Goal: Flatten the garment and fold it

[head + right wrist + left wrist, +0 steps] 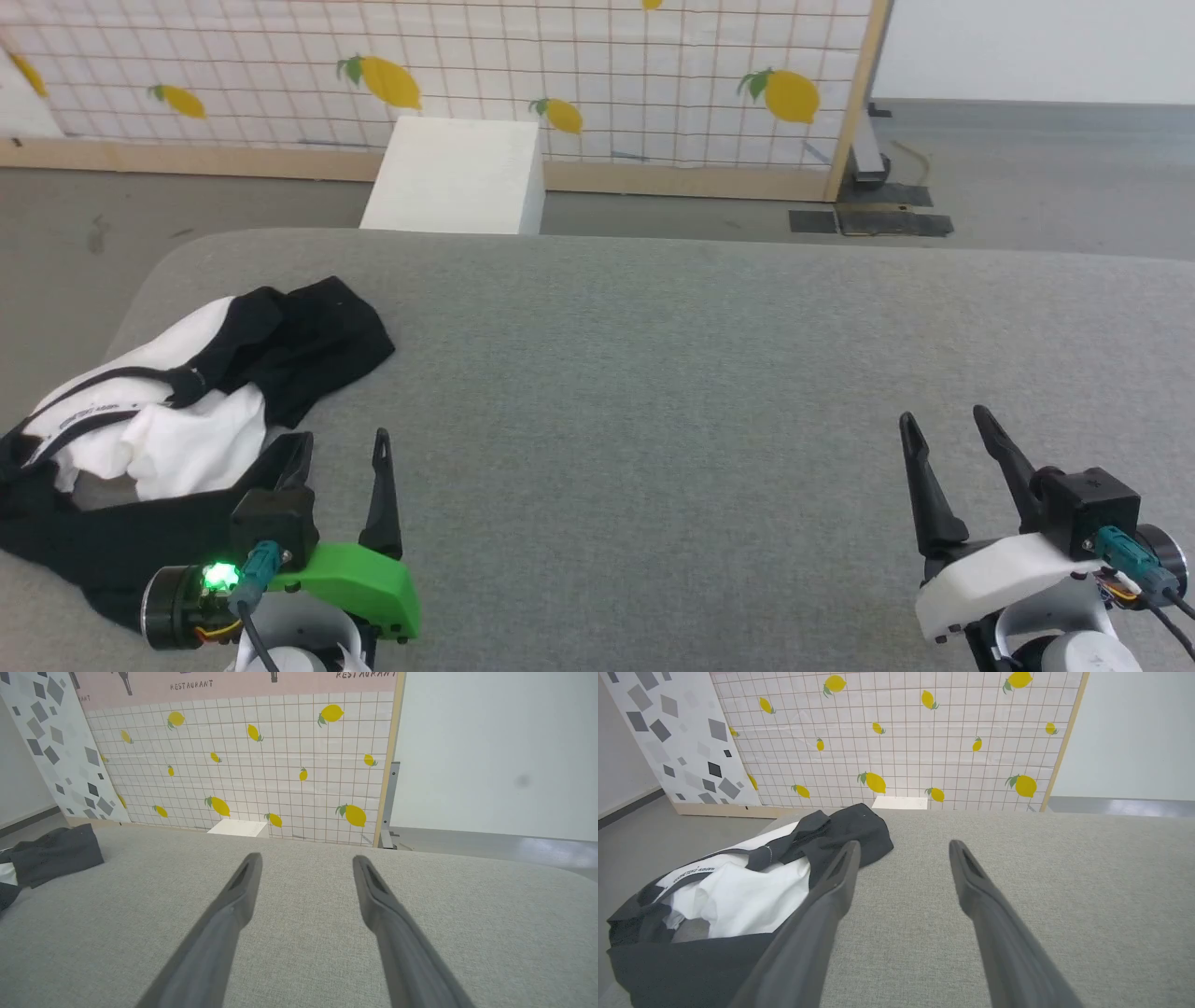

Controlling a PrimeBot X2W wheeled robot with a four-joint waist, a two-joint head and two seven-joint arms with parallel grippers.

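Beyond the garment (51, 854), "RESTAURANT" lettering (191, 685)

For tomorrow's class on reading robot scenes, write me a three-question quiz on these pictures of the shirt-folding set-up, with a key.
1. True or false: the garment lies flat and spread out on the grey padded surface.
2. Which gripper is nearer the garment? A) the left gripper B) the right gripper C) both equally near
3. Fill in: both grippers' jaws stand ____ and hold nothing.

Key: 1 false, it lies crumpled in a heap; 2 A; 3 open.
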